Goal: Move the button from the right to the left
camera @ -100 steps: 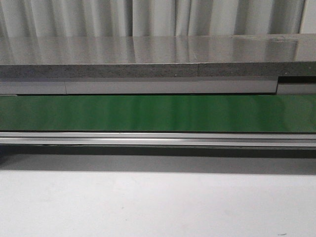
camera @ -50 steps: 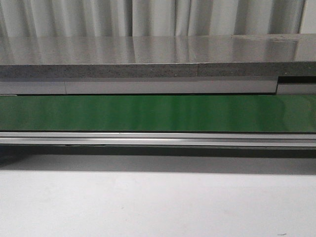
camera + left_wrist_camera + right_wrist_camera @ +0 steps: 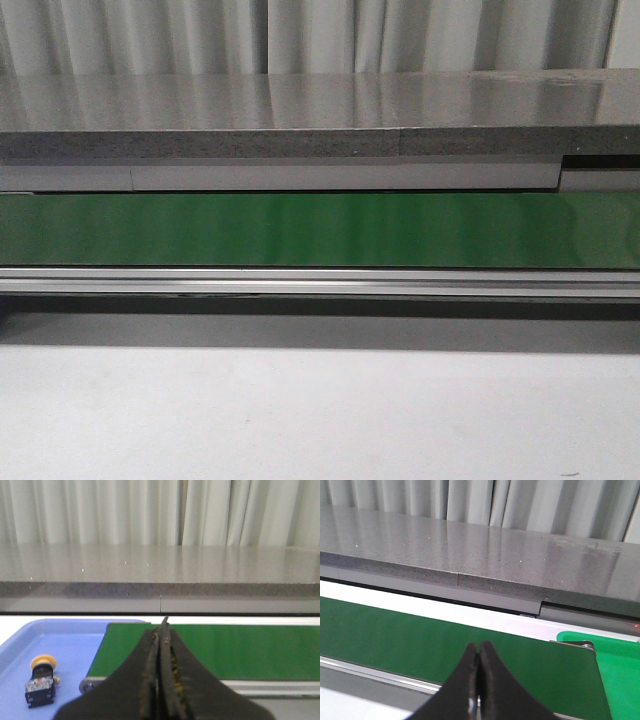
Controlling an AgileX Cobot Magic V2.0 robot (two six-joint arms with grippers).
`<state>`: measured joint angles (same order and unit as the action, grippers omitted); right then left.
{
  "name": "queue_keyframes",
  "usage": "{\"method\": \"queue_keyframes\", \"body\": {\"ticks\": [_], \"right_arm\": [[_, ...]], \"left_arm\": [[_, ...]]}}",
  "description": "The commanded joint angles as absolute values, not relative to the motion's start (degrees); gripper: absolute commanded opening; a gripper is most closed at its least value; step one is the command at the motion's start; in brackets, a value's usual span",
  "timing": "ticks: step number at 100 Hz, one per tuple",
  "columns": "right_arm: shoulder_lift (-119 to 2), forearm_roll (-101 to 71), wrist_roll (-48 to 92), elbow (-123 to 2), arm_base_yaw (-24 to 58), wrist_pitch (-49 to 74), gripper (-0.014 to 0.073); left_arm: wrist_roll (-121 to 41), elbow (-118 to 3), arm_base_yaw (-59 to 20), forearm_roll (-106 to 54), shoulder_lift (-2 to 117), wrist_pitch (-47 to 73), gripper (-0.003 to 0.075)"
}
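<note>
The button point(image 3: 41, 679), with a round orange-yellow cap on a black boxy body, lies in a blue tray point(image 3: 65, 645) in the left wrist view, beside the end of the green conveyor belt point(image 3: 240, 650). My left gripper point(image 3: 161, 630) is shut and empty, above the belt's end and apart from the button. My right gripper point(image 3: 478, 652) is shut and empty over the green belt point(image 3: 420, 635). No gripper and no button shows in the front view.
The green belt point(image 3: 320, 228) runs across the front view, with a metal rail point(image 3: 320, 281) in front and a grey stone counter point(image 3: 320, 110) behind. A green tray point(image 3: 615, 655) sits at the belt's right end. Curtains hang at the back.
</note>
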<state>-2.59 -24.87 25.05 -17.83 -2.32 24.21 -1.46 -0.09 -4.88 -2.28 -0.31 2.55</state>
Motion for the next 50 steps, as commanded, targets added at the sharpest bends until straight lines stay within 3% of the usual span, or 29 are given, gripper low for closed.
{"method": "queue_keyframes", "body": {"ticks": [1, 50], "right_arm": [[-3.27, -25.88, 25.4, -19.27, -2.26, 20.09, -0.0066], [-3.26, -25.88, 25.4, -19.27, -2.26, 20.04, -0.0066]], "left_arm": [[-0.84, 2.51, -4.73, -2.92, -2.09, 1.22, -0.002], [-0.84, 2.51, -4.73, -2.92, -2.09, 1.74, -0.002]]}}
